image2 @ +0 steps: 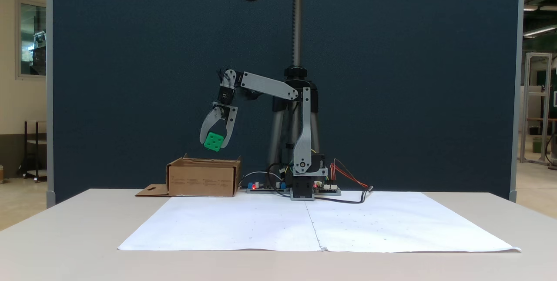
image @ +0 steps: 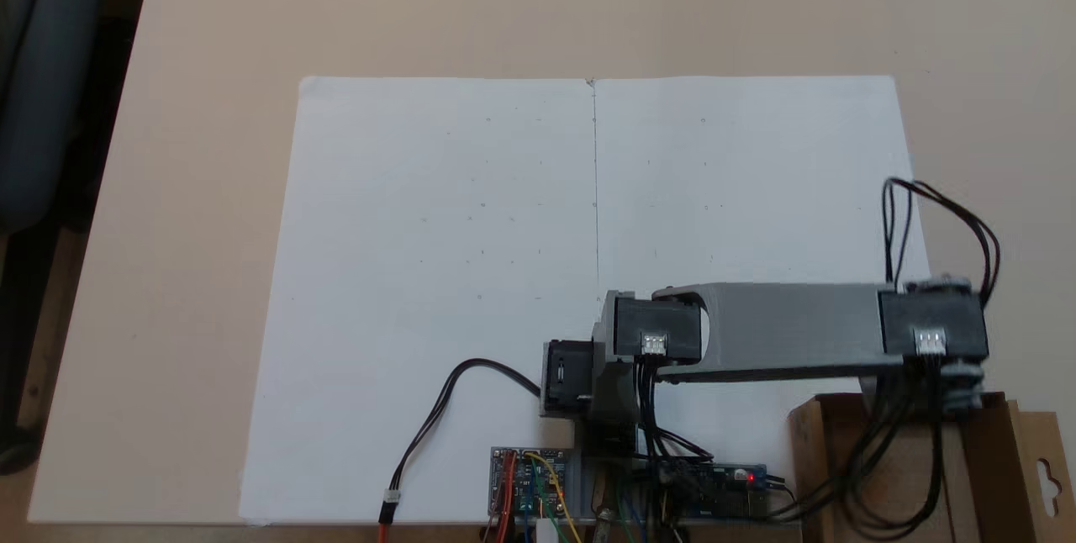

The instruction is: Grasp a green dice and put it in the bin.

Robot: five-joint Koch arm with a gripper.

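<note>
On the tan table (image2: pixel 65 246), white paper (image2: pixel 313 224) is spread at the front. Behind it, the brown cardboard bin (image2: pixel 203 178) is set, its keyhole flap (image2: pixel 152 191) laid flat. Above the bin, the green dice (image2: pixel 213 141) is pinched in the gripper (image2: pixel 213 142), seemingly clear of the box walls.

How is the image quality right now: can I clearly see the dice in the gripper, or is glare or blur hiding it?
In the side-on fixed view, the green dice reads sharp and bright against the dark backdrop, held in the gripper above the bin; lighting is even, no glare. In the fixed view from above, the picture is soft, the white paper looks washed out, and the arm covers the grasp.
</note>
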